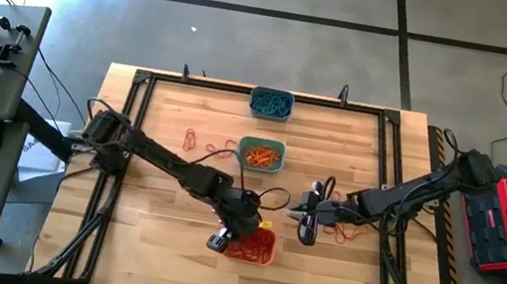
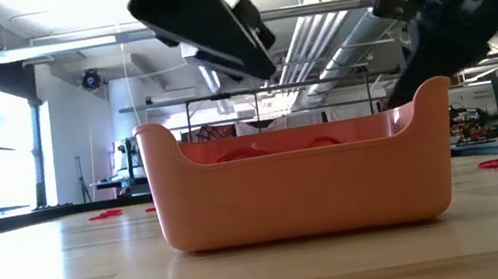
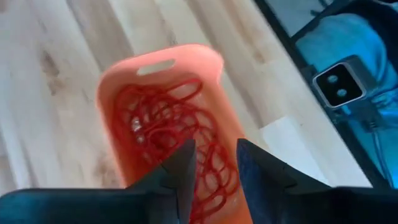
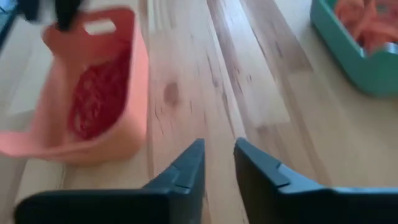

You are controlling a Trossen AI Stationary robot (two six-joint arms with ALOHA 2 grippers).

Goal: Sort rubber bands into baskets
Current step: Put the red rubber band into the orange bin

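On the pale wooden slatted worktop (image 1: 152,218), three small rounded-rectangular plastic tubs are seen. The orange tub (image 1: 253,246) lies at the near middle and is filled with a tangle of thin red elastic loops (image 3: 165,134). The left arm's jaws (image 3: 211,168) are held just above this tub's near end, directly over the red loops; the two dark fingers (image 3: 180,171) are set slightly apart with a narrow gap between them, and nothing is seen pinched there. In the low view the orange tub (image 2: 302,181) fills the middle, with both dark arms hanging above its rim.

The teal-green tub (image 1: 261,154), holding orange loops, lies farther back at the middle, and the grey-blue tub (image 1: 270,103), holding blue-teal loops, stands at the far edge.

The right arm's jaws (image 1: 308,221) are placed just right of the orange tub, low over bare wood; in the right wrist view its fingers (image 4: 186,171) are parted by a narrow gap with nothing between them, the orange tub lying ahead and to one side.

Loose red loops (image 1: 203,142) are scattered left of the teal-green tub, and more (image 1: 352,235) lie beside the right arm.
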